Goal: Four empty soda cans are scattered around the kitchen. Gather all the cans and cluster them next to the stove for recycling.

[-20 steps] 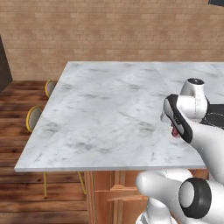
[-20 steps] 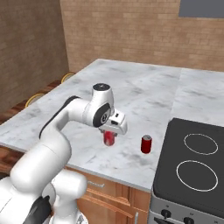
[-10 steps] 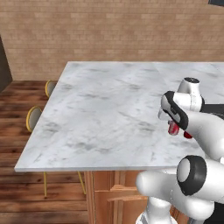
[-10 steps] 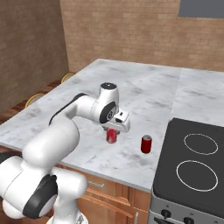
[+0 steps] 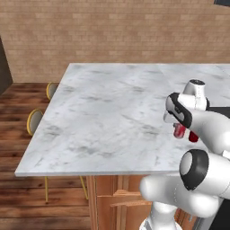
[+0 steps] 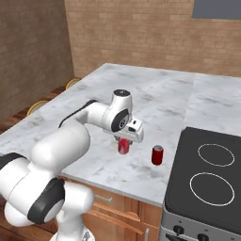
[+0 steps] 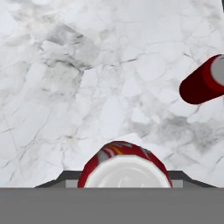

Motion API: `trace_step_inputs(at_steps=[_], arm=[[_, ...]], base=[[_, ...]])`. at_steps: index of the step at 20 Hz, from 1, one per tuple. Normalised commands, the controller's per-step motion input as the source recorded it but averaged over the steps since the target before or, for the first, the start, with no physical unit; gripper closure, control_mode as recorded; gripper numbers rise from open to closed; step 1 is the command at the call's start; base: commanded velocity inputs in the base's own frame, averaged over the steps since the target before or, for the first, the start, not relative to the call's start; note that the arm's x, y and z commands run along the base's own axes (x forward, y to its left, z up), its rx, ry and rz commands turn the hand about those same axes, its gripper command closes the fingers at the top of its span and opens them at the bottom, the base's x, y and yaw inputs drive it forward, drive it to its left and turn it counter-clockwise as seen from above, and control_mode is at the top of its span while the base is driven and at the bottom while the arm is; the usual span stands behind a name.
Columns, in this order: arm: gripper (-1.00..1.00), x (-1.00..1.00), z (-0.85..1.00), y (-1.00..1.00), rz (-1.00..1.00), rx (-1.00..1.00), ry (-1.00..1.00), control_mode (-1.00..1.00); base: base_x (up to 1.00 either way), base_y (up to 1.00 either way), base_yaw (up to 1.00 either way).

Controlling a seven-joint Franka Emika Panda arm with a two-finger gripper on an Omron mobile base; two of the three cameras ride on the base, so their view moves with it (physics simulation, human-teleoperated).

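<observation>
Over the marble worktop, beside the stove, the pincer gripped one red soda can, near a second red can standing upright.

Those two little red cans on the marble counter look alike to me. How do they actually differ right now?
The nearer red can is gripped in the robot's fingers; the other red can stands free on the marble counter, untouched. The held can sits farther from the stove; the free can stands close beside its edge. The held can shows pale markings; the free one looks plain dark red. Both are upright, small and silver-topped.
</observation>
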Motion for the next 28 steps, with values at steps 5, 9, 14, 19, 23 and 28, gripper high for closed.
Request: trace_step_inputs(at_steps=[5,9,14,19,23,28], arm=[[1.00,0.02,-0.16,-0.20,0.00,0.00,0.00,-1.00],[1.00,0.08,-0.09,-0.19,0.00,0.00,0.00,-1.00],[1.00,0.25,0.00,-0.18,0.00,0.00,0.00,-1.00],[1.00,0.20,-0.03,-0.15,0.00,0.00,0.00,-1.00],[1.00,0.20,-0.13,-0.09,0.00,0.00,0.00,-1.00],[1.00,0.24,-0.11,-0.04,0.00,0.00,0.00,-1.00]], base=[[0.00,0.00,0.00],[0.00,0.00,0.00],[0.00,0.00,0.00],[0.00,0.00,0.00],[0.00,0.00,0.00],[0.00,0.00,0.00]])
